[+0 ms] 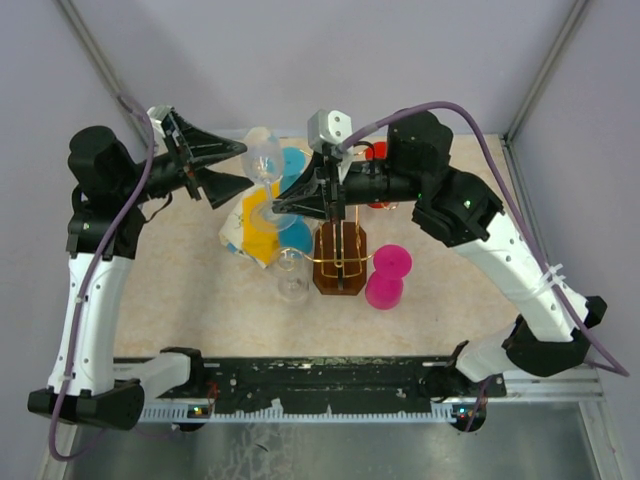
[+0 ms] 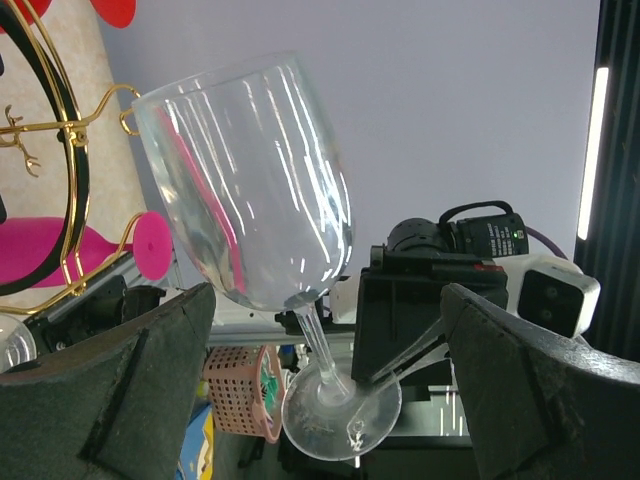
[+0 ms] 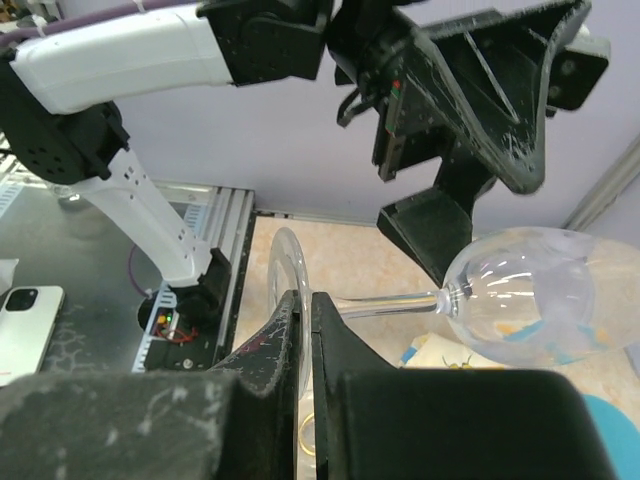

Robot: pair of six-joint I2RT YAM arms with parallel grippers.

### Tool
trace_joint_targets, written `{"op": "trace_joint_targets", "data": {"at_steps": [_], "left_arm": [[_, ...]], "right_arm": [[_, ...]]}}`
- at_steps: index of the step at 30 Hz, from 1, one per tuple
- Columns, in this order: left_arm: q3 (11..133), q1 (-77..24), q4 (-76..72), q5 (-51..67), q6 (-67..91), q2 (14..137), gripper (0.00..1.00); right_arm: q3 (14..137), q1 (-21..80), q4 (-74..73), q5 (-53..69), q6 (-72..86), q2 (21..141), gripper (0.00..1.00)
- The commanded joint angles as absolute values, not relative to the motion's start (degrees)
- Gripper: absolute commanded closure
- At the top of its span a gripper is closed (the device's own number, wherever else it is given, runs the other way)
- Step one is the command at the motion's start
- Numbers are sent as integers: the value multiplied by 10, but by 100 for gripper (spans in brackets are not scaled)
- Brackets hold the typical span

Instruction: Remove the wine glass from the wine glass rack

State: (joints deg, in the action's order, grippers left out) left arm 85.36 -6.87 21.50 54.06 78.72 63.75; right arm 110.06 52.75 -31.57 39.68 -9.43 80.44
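The clear wine glass [image 1: 262, 155] hangs in the air above the cloth, tipped over and clear of the wine glass rack [image 1: 340, 258], a gold wire stand on a dark wooden base. My right gripper [image 3: 310, 305] is shut on the rim of the glass's foot [image 2: 340, 410], and the bowl [image 3: 540, 290] points away from it. My left gripper [image 2: 328, 300] is open, its fingers [image 2: 110, 390] wide on either side of the stem and lower bowl [image 2: 250, 180] without touching them. In the top view the left gripper [image 1: 247, 164] sits just left of the bowl.
A second clear glass [image 1: 292, 275] is at the rack's left side. A pink spool-shaped object [image 1: 388, 275] stands to the rack's right, and a red object [image 1: 378, 150] lies behind. A yellow, white and blue cloth [image 1: 262, 225] lies under the held glass.
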Motion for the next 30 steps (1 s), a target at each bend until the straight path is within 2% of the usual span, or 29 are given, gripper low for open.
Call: {"op": "trace_joint_targets", "data": {"at_steps": [1, 16, 21, 27, 30], "left_arm": [[850, -78, 217, 529, 772, 642, 0], [840, -94, 201, 521, 776, 649, 1], [839, -95, 197, 518, 773, 650, 13], [833, -96, 196, 514, 770, 647, 33], [832, -96, 196, 508, 767, 645, 38]], "right_arm": [[1147, 548, -272, 400, -114, 803, 100], [1161, 569, -291, 406, -121, 818, 100], [1162, 570, -295, 401, -121, 818, 100], [1162, 570, -302, 398, -121, 813, 100], [1157, 570, -300, 394, -115, 809, 100]]}}
